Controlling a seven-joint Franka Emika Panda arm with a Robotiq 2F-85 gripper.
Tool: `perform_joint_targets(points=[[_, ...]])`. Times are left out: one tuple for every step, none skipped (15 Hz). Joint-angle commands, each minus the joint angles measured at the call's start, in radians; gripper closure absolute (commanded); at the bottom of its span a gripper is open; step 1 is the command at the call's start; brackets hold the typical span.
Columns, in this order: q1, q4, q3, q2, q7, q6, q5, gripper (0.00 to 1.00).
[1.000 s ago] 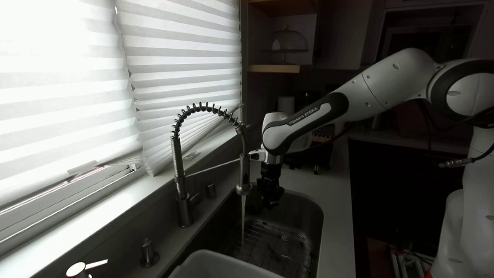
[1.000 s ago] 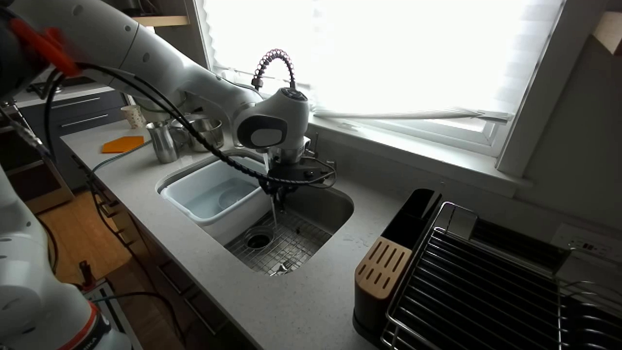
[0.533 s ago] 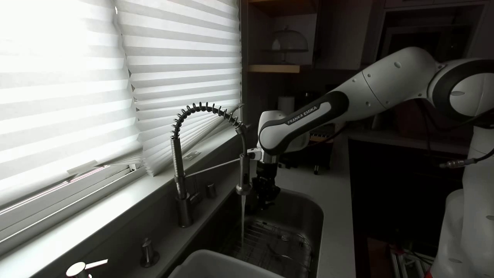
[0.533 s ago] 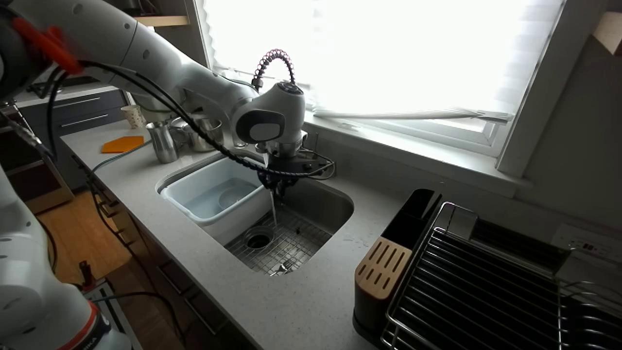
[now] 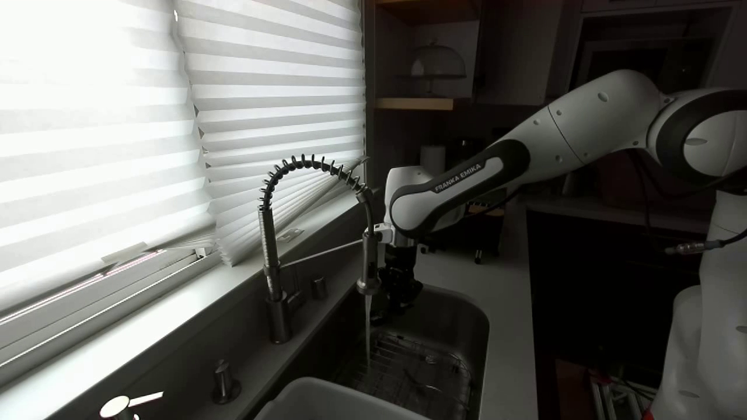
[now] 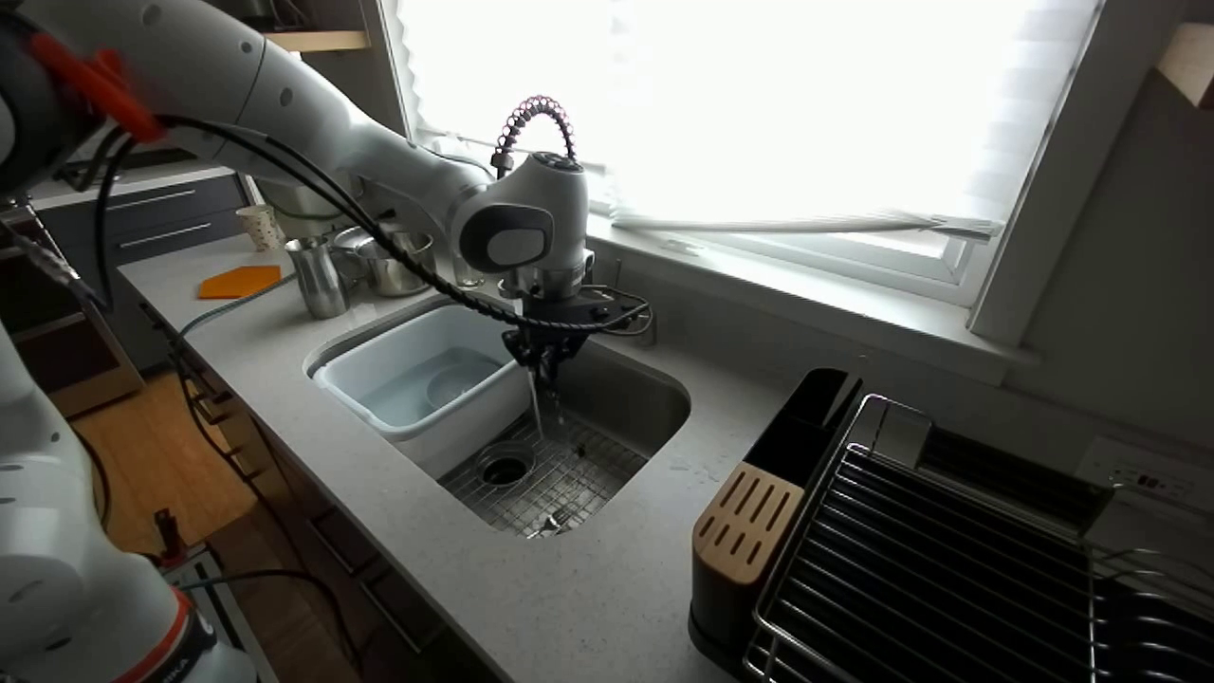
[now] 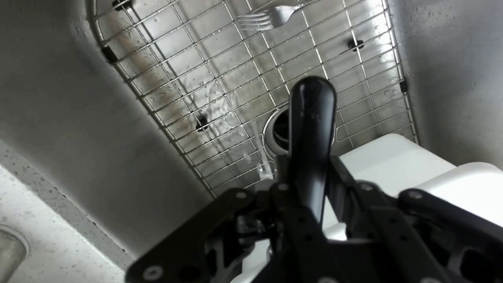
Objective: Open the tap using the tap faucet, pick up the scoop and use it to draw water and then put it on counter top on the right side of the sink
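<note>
My gripper (image 7: pixel 308 169) is shut on the black handle of the scoop (image 7: pixel 313 114) in the wrist view. The handle points out past the fingertips; the scoop's other end is hidden. In both exterior views my gripper (image 5: pixel 402 291) (image 6: pixel 544 356) hangs over the sink (image 6: pixel 654 403), beside the spray head of the tap (image 5: pixel 369 265). The tap's coiled arch also shows in an exterior view (image 6: pixel 537 102). Water (image 5: pixel 367 332) runs from the spray head. In the wrist view the water (image 7: pixel 264 161) splashes close by the left finger. The counter top (image 6: pixel 588 598) surrounds the sink.
A white tub (image 6: pixel 465 432) with water in it fills one side of the sink. A fork (image 7: pixel 271 17) lies on the wire grid. A dish rack (image 6: pixel 948 531) and a black holder with a wooden top (image 6: pixel 747 522) stand on the counter. A steel pitcher (image 6: pixel 321 277) stands beyond the tub.
My gripper has moved a little toward the tap's spray head and slightly up, still over the sink. Drops now splash below it beside the stream.
</note>
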Motion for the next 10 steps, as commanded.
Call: perform_joint_targets(points=[[0.004,-0.001,0.001,0.000,0.031,0.005,-0.051,0.94],[0.003,-0.002,-0.001,-0.001,0.038,0.003,-0.068,0.94],[0.003,-0.004,-0.003,-0.003,0.046,0.003,-0.088,0.94],[0.001,-0.006,-0.005,-0.005,0.051,0.000,-0.100,0.94],[-0.001,-0.009,-0.008,-0.009,0.063,0.000,-0.120,0.94],[-0.003,-0.012,-0.011,-0.013,0.073,-0.001,-0.137,0.94],[-0.006,-0.017,-0.016,-0.019,0.085,-0.001,-0.151,0.94],[-0.010,-0.022,-0.022,-0.026,0.103,0.001,-0.169,0.94],[-0.017,-0.027,-0.029,-0.034,0.117,0.004,-0.176,0.94],[-0.022,-0.031,-0.037,-0.041,0.135,0.010,-0.188,0.94]])
